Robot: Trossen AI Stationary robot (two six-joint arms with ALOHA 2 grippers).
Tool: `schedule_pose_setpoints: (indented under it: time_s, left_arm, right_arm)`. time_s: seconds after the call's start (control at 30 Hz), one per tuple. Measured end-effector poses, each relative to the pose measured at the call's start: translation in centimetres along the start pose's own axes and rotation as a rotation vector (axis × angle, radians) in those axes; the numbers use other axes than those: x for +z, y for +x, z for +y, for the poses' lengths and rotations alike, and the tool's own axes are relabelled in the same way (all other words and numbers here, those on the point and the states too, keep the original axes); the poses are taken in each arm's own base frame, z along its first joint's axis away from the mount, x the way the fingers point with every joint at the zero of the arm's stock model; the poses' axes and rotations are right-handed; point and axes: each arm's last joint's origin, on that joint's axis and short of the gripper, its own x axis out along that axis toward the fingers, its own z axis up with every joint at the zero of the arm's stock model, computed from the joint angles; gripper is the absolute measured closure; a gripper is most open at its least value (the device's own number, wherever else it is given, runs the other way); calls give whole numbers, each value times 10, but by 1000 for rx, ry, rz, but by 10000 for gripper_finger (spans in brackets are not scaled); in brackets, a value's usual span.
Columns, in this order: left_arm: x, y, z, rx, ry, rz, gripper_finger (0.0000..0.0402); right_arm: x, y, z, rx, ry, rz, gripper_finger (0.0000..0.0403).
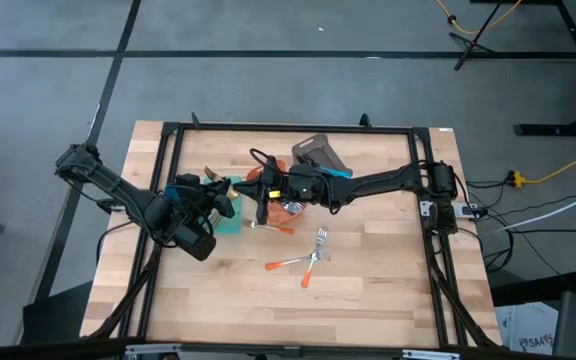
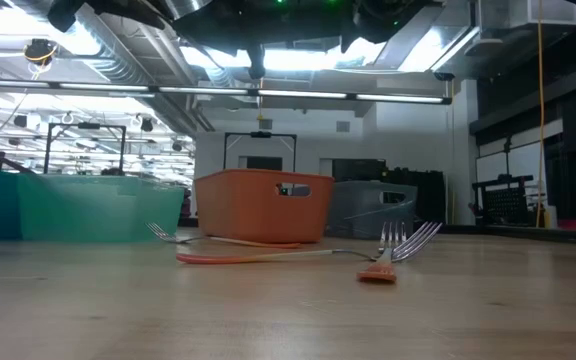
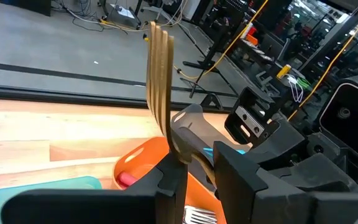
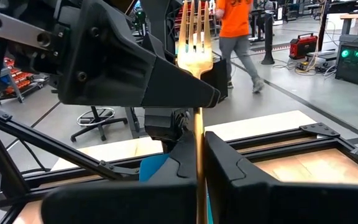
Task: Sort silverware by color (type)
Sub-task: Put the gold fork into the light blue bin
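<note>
**Sort roughly midway: one gold fork in hand, orange ones loose on tabletop**

Caught mid-sort, going by the layout. Left gripper [image 1: 211, 188] over the teal bin [image 1: 230, 222], fingers [image 3: 174, 180] narrowed on a gold fork [image 3: 159, 74], tines up in the left wrist view. Right gripper [image 1: 261, 190] just beside it, near the orange bin [image 1: 293, 207], fingers [image 4: 182, 158] clamped tight on the same gold fork [image 4: 194, 43], also tines up in the right wrist view. Both grippers close together above the bins; looked like a handover.

Left on the tabletop [image 1: 388, 290]: several orange-handled forks [image 1: 308, 262] lying crossed near the middle, well apart from the bins, and one more piece [image 1: 271, 228] just beside the orange bin. Same loose forks [image 2: 388, 258] visible in the low view, in front of the bins. Exact count hard to read where handles overlapped.

Bins: teal, orange, and grey [image 1: 318, 153] grouped at the far middle of the tabletop. Something pinkish and silver forks glimpsed inside the orange bin from the left wrist view; contents otherwise partly hidden by the arms, so done count could not be confirmed.

Judged remaining: place the gold fork, then clear the loose orange ones.
</note>
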Motion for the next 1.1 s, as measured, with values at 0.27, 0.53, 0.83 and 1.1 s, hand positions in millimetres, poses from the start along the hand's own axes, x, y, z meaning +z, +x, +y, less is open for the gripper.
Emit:
schedule_pose_setpoints:
  time_s: [0.27,0.53,0.83,1.1]
  left_arm:
    - [0,0,0,0,0,1,331]
    - [0,0,0,0,5,7,348]
    - [0,0,-1,-3,13,7,386]
    - [0,0,0,2,56,12,389]
  right_arm:
    - [0,0,0,16,-6,3,402]
    - [0,0,0,16,-8,5,402]
    - [-1,0,0,15,-9,7,403]
    - [0,0,0,3,10,3,401]
